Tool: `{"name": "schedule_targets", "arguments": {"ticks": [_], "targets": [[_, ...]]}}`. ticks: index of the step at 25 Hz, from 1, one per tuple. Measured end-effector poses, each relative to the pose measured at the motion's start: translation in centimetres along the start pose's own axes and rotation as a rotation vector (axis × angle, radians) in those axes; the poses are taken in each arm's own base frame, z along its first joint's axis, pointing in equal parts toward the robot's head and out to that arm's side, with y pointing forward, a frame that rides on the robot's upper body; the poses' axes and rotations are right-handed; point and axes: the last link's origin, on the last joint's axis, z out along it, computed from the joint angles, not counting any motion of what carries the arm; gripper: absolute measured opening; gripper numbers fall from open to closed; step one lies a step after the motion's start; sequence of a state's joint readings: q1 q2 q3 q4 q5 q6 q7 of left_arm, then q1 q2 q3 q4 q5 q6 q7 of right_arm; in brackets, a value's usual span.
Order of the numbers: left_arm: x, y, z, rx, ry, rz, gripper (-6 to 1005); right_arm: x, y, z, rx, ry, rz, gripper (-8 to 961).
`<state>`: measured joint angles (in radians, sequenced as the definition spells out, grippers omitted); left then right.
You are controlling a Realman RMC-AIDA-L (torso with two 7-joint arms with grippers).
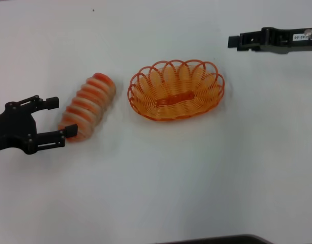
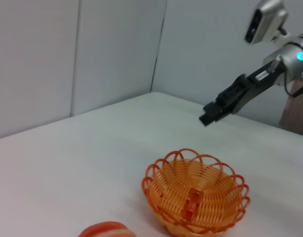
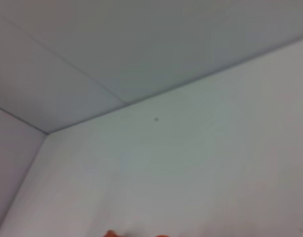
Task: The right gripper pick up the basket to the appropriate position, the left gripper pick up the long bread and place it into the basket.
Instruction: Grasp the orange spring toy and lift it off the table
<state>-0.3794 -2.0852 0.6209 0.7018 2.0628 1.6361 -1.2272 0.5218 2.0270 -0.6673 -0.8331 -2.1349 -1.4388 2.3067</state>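
**Bread lies aslant beside the basket**

The bread (image 1: 87,106) lies mid-table, long axis slanting toward the far edge, just left of the basket (image 1: 176,89). Left gripper (image 1: 61,118), jaws wide, hovers beside its near end. Right gripper (image 1: 233,41) hovers far right; jaws: cannot tell.

Long bread (image 2: 106,230) cut by frame edge in left wrist view.

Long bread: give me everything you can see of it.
The long bread is a ridged, segmented toy loaf, cream-tan with orange-red stripes, plastic-looking. It lies flat on the white table, running diagonally, to the left of the basket with a gap between them. The left gripper, open, is beside its near end; contact can't be confirmed. The left wrist view shows only one end.
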Motion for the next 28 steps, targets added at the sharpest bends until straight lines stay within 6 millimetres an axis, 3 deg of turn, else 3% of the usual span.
{"name": "schedule_targets", "arguments": {"ticks": [6, 13, 17, 22, 28], "targets": [[0.0, -0.3, -0.3, 0.027, 0.020, -0.028, 872, 1.6, 1.8, -1.1, -0.191, -0.097, -0.362, 453], [-0.2, -0.3, -0.5, 0.034, 0.020, -0.061, 872, 4.3, 1.6, -2.3, -0.220, -0.099, -0.754, 594], [-0.6, 0.0, -0.3, 0.030, 0.019, -0.084, 872, 6.1, 0.8, -2.0, -0.207, -0.025, -0.832, 675], [-1.0, 0.1, -0.3, 0.036, 0.016, -0.096, 872, 8.7, 0.1, -1.4, -0.204, 0.046, -0.929, 899], [-0.8, -0.5, -0.2, 0.060, 0.007, -0.132, 872, 9.1, -0.5, -1.3, -0.182, 0.035, -0.930, 954]]}}
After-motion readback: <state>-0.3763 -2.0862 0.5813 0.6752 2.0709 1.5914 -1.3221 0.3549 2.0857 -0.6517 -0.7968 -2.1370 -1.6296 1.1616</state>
